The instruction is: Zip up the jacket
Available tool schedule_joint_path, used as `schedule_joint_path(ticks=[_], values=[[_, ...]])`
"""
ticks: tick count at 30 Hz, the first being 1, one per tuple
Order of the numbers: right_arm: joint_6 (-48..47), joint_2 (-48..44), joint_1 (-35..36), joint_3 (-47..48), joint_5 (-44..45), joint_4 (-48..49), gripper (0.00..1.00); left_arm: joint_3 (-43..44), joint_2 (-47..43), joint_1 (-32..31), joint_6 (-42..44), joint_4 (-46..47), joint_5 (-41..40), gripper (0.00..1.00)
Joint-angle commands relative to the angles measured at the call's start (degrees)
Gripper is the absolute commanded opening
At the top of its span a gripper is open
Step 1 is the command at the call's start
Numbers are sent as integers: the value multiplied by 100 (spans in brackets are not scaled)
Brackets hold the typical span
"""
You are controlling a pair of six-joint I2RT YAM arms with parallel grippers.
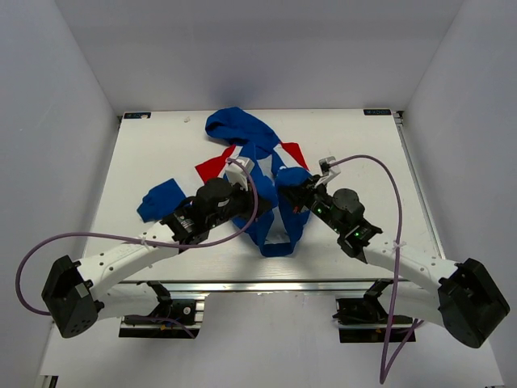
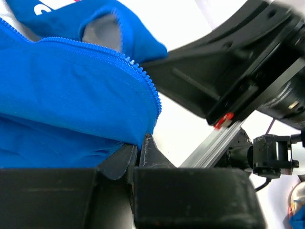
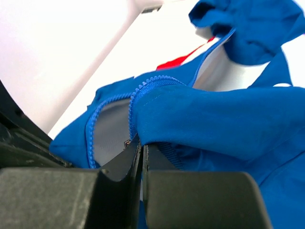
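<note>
Jacket [image 1: 242, 133] lies crumpled at the centre of the white table [image 1: 363, 153] in the overhead view, its front open. Both arms cover the chest, so no lettering can be read there. In the left wrist view only a cut-off scrap of white print [image 2: 42, 8] shows at the upper left. The fabric is royal blue with red panels [image 1: 212, 168], and one sleeve [image 1: 157, 202] is thrown toward the left of the frame. Left gripper [image 2: 141, 143]: fingers nearly together, nipped on the blue edge below the zipper teeth [image 2: 145, 78]. Right gripper [image 3: 141, 145]: fingers pressed together on the other toothed edge, beside grey lining [image 3: 107, 129]. A small metal piece at the right fingertips is too small to identify.
</note>
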Motion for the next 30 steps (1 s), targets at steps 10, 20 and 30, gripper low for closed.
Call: schedule_joint_path(ticks=[10, 20, 30], values=[[-457, -1252, -118, 53, 38, -490, 0, -134, -588, -21, 421, 265, 138, 0], [-818, -1517, -118, 150, -621, -905, 0, -20, -527, -21, 931, 915, 191, 0], [-783, -1402, -135, 335, -894, -949, 0, -134, -553, -21, 1327, 1135, 366, 0]])
